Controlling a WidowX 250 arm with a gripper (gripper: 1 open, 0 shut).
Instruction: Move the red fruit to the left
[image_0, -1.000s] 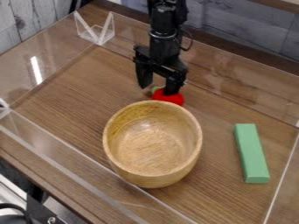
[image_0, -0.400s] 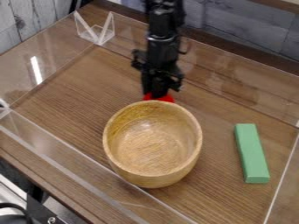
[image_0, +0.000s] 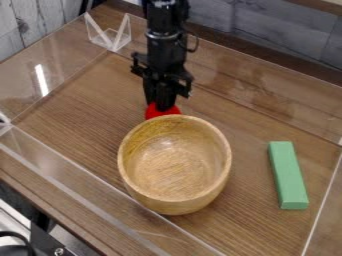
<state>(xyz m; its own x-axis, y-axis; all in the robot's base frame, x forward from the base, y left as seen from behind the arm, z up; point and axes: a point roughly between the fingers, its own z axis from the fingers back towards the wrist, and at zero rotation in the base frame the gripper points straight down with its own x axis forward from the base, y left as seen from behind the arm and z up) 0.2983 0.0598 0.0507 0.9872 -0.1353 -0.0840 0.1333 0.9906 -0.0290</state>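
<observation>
Arm upright, wrist pointing straight down; fingers (image_0: 162, 103) closed together.

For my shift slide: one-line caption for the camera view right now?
Gripper shut on the red fruit, just behind the wooden bowl; green block at right.

Single fixed camera, raised, in front of the bench (image_0: 80, 115), looking down at an angle across the wood top toward the grey plank wall (image_0: 287, 35) behind. Mid-range: the wooden bowl (image_0: 174, 163) sits centre frame, arm enters from top. No second view.
</observation>
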